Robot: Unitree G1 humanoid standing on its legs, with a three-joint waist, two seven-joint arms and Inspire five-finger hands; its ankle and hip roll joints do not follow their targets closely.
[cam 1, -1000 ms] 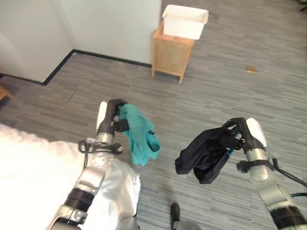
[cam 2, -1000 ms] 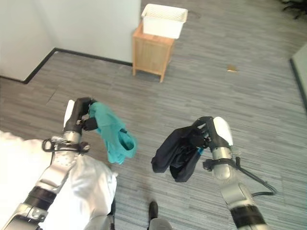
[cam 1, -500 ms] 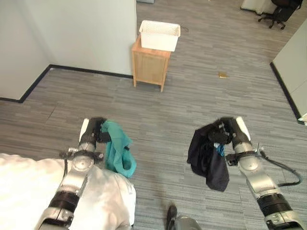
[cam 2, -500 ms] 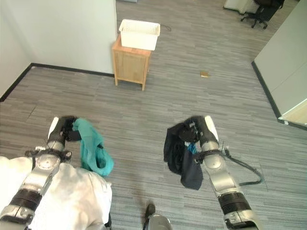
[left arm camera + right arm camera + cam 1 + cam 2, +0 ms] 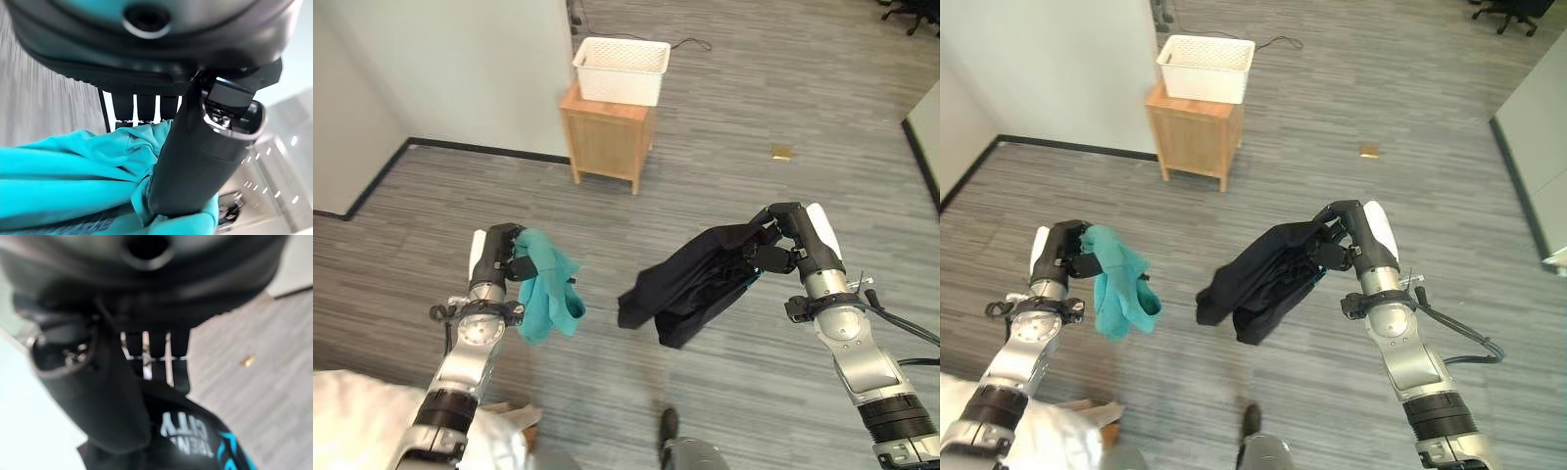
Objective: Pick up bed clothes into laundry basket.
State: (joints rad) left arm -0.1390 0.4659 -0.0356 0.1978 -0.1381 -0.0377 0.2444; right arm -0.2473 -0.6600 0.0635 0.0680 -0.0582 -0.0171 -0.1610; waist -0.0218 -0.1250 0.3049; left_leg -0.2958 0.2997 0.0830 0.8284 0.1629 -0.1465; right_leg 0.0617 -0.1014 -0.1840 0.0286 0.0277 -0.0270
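My left hand is shut on a teal garment that hangs off it above the floor; its thumb presses into the teal cloth in the left wrist view. My right hand is shut on a black garment, which swings out to the left of the hand. The black cloth bears pale and blue print in the right wrist view. The white laundry basket stands on a small wooden cabinet far ahead by the wall.
White bedding lies at the lower left. A grey wall with a dark skirting runs along the left. A small brown scrap lies on the grey plank floor. An office chair base shows at the far right.
The camera has shifted, so the basket sits nearer the middle and less bedding shows. The black garment has swung out to the left of my right hand. Both hands keep their holds.
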